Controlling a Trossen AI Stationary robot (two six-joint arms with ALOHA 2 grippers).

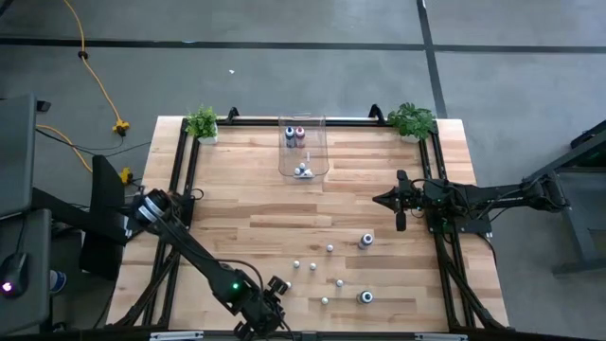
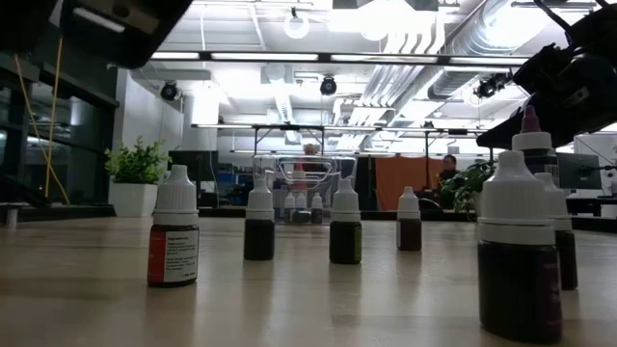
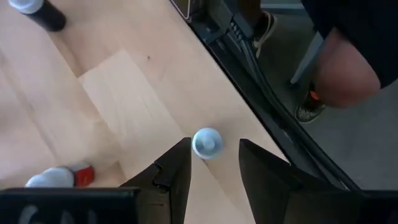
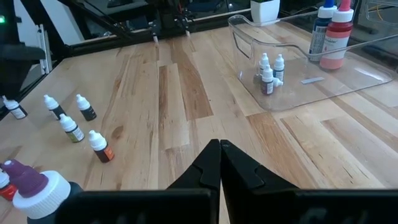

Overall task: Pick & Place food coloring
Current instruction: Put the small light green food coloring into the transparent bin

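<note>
The left gripper (image 3: 211, 171) hangs at the near edge of the table (image 1: 256, 218), just left of the middle, fingers spread and straddling one small white-capped bottle (image 3: 207, 142) seen cap-on from above. This looks like the reach stage of a pick: the fingers bracket the bottle but grasp nothing. The next move probably calls for a short descent and a squeeze on the body below the cap, then a carry to the clear bin (image 1: 303, 152) at the far edge, where a few bottles already sit.

That bottle stands upright, long axis vertical, cap pointing up toward the wrist. The other loose food coloring bottles (image 1: 329, 270) stand scattered in the near middle part of the table (upright too, as the low view shows, tips up).

The right gripper (image 4: 219, 163) waits over the right side of the table, fingers pressed together on nothing, well clear of the bottles.
</note>
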